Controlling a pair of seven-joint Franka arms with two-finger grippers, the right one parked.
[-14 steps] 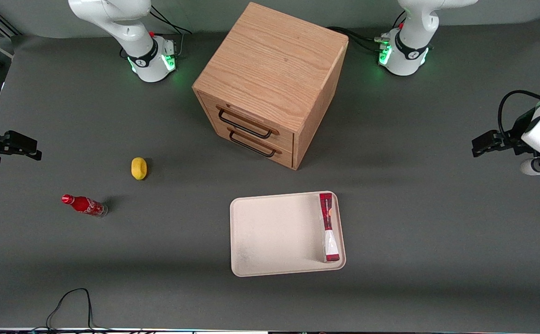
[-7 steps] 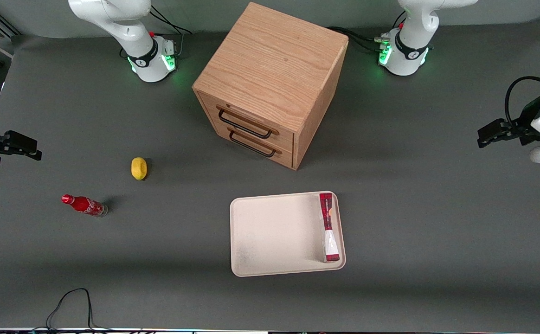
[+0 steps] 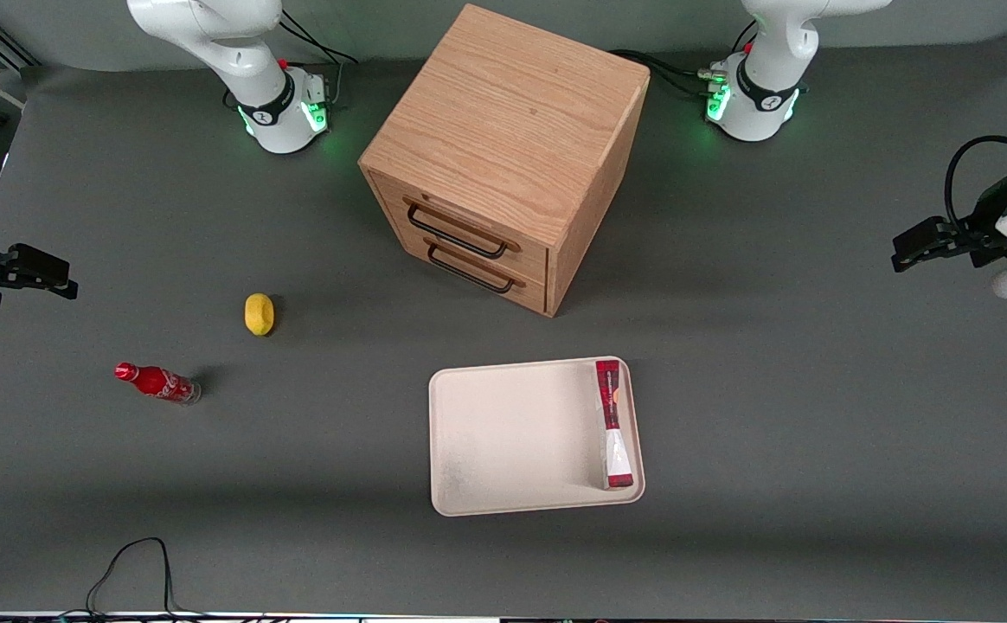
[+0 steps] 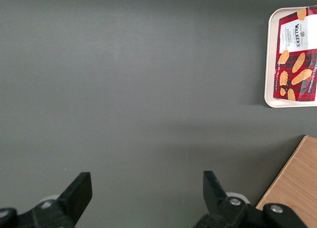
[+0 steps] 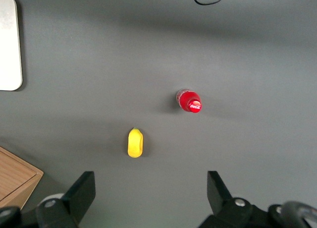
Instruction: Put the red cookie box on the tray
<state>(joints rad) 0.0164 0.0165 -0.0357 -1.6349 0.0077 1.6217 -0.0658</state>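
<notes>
As far as the frames show, we judge the placement done. Going by size: the wooden cabinet (image 3: 503, 156) stands farther from the front camera than the tray (image 3: 503, 437), apart from it. The tray lies flat on the table, and the red cookie box (image 3: 612, 424) rests inside it, on edge along the short rim toward the working arm's end. We note the left gripper (image 3: 901, 251) well apart from the tray, above bare table, jaws spread and empty. Nothing appears left but parking the arm.
</notes>
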